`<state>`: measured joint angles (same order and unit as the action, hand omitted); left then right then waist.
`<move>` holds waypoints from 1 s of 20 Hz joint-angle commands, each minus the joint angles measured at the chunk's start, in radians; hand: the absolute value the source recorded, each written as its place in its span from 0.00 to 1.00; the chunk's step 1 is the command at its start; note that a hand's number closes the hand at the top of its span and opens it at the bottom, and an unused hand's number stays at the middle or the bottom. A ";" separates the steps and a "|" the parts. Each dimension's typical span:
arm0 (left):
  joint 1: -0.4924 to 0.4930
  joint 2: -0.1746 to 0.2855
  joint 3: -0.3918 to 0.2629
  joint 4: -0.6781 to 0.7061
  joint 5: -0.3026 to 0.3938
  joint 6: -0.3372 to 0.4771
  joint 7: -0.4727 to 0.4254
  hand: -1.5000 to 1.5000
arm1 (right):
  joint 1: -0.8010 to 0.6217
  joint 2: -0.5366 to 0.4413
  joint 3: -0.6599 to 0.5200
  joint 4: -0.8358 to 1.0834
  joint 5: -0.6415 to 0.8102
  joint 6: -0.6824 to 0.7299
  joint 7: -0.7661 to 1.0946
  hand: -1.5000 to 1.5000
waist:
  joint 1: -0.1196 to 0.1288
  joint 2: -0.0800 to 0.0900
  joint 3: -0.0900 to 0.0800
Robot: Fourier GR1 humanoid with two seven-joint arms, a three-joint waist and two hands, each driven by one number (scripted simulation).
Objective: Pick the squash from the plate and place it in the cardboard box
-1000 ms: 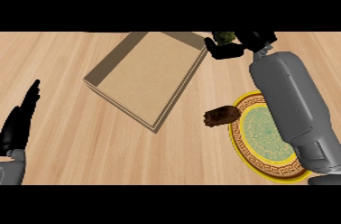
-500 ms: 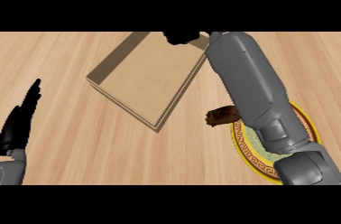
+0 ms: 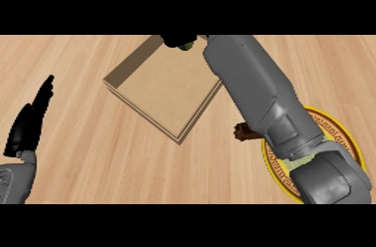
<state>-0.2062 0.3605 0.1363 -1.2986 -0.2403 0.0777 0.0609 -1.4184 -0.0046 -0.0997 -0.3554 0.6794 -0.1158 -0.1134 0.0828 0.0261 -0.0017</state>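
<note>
Wooden counter [image 3: 88, 171] spreads wide left of the cardboard box [image 3: 165, 86]. The plate [image 3: 332, 129] lies right of the box. The left hand [image 3: 29, 121] stands well left of the box, fingers straight and together. The right hand [image 3: 176, 40] is at the box's far edge, seemingly curled round the greenish squash [image 3: 188, 44].

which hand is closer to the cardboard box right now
Right. The right hand, holding the squash, is over the far edge of the cardboard box; the left hand rests open off to its left, apart from it.
</note>
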 commanded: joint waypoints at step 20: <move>-0.054 -0.066 -0.066 0.006 -0.049 0.027 -0.001 0.50 | -0.019 0.005 -0.076 0.196 -0.160 -0.180 -0.060 0.00 | 0.081 0.028 0.001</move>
<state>-0.2662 0.3171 0.0845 -1.2849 -0.2737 0.0816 0.0562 -1.4428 -0.0001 -0.1447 -0.1396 0.5566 -0.2524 -0.1160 0.1614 0.0523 -0.0013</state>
